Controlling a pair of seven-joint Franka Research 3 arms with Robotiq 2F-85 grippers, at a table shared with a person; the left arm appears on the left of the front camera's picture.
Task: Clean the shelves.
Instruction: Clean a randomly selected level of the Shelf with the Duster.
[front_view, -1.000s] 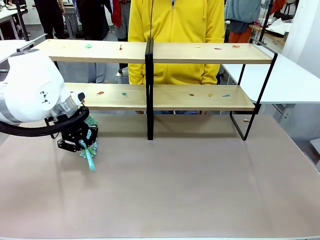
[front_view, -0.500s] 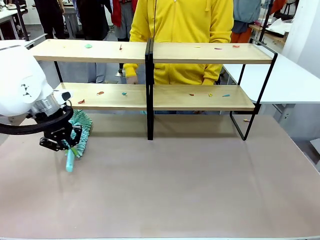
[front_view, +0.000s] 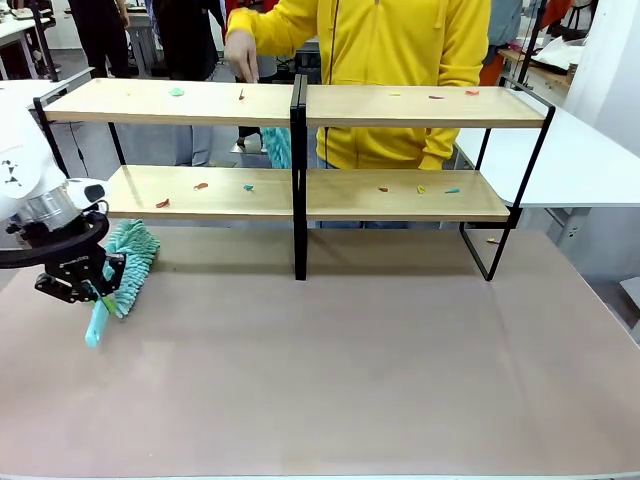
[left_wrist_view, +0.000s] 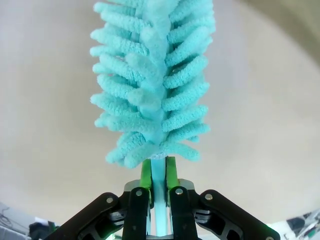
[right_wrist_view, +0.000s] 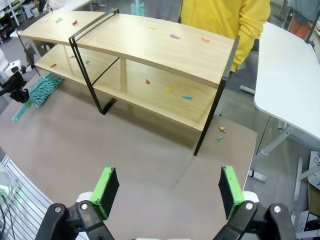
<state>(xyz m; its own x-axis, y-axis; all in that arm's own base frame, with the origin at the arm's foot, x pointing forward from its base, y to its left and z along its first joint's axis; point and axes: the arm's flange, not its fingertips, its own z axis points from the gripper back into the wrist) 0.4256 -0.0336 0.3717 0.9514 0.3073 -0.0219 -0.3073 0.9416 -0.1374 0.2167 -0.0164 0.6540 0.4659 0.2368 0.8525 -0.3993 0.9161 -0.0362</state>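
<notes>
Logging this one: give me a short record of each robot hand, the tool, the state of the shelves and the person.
left hand: shut on the handle of the teal duster, low near the tabletop, left of the shelves
right hand: open, empty, above the tabletop
shelves: small coloured scraps lie on both boards
person: yellow top, behind the shelves; person's hand raised above the top board
</notes>
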